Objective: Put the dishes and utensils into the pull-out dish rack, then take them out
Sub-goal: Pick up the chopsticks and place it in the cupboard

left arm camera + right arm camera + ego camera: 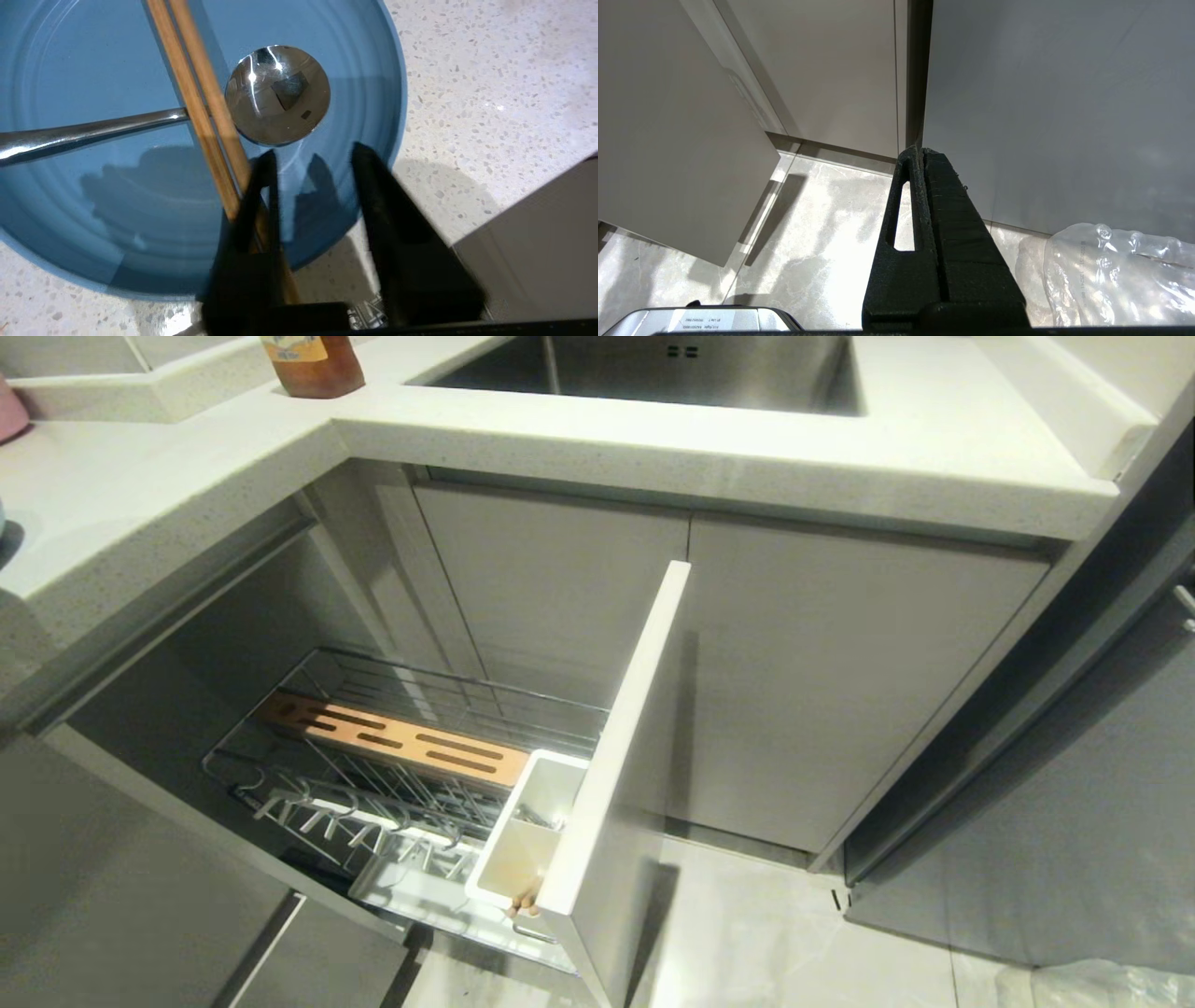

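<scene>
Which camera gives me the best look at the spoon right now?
The left wrist view: the spoon lies on the blue plate, its handle running under the chopsticks, bowl shiny and unobstructed, just ahead of the open left tool. The head view shows the pull-out dish rack but not the spoon; the right wrist view shows cabinet fronts and floor.

One blue plate lies on the counter. On the plate there are two chopsticks and one metal spoon. One pull-out dish rack stands open below the counter; in the rack there is one slotted wood strip and one white utensil box. Beside the rack are two cabinet doors. One sink and one bottle are on the counter.
</scene>
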